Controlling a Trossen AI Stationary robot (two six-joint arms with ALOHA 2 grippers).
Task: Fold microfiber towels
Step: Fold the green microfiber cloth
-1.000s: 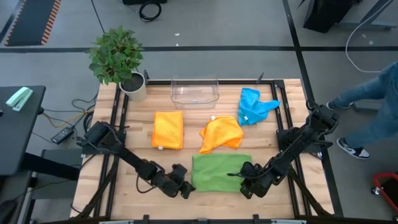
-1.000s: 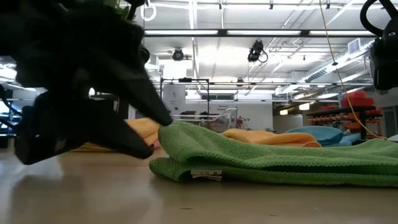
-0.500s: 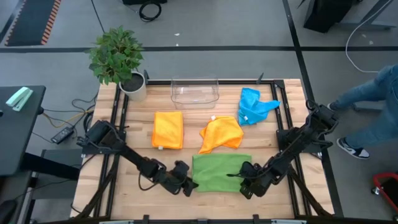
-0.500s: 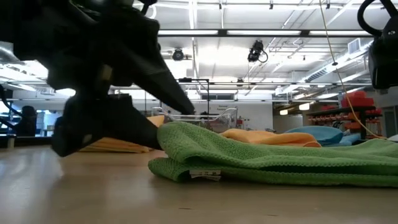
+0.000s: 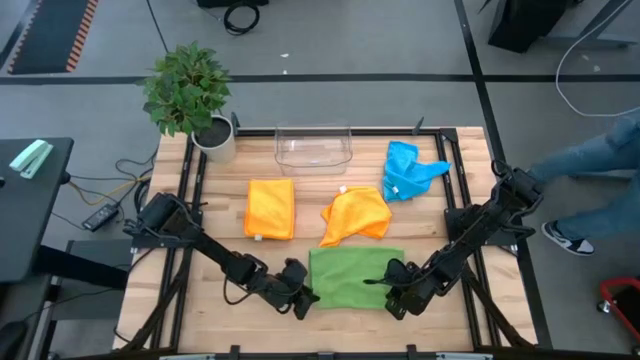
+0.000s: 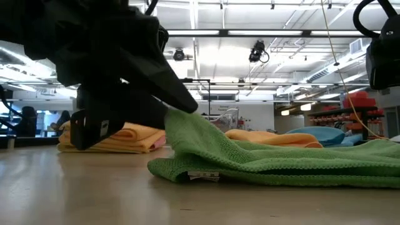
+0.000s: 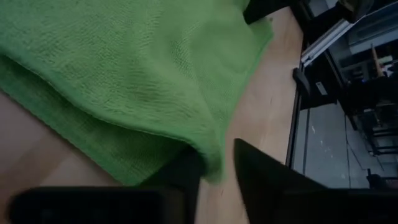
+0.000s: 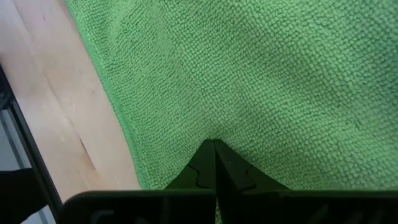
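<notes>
While the right gripper is shut on it and the left one is still closing at its left corner, the green towel (image 5: 352,277) lies long side left-to-right.

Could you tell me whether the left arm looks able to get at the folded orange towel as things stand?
Probably yes: bare table lies between the left tool and the folded orange towel, but that tool is closing on the green towel's corner and must leave it first.
</notes>
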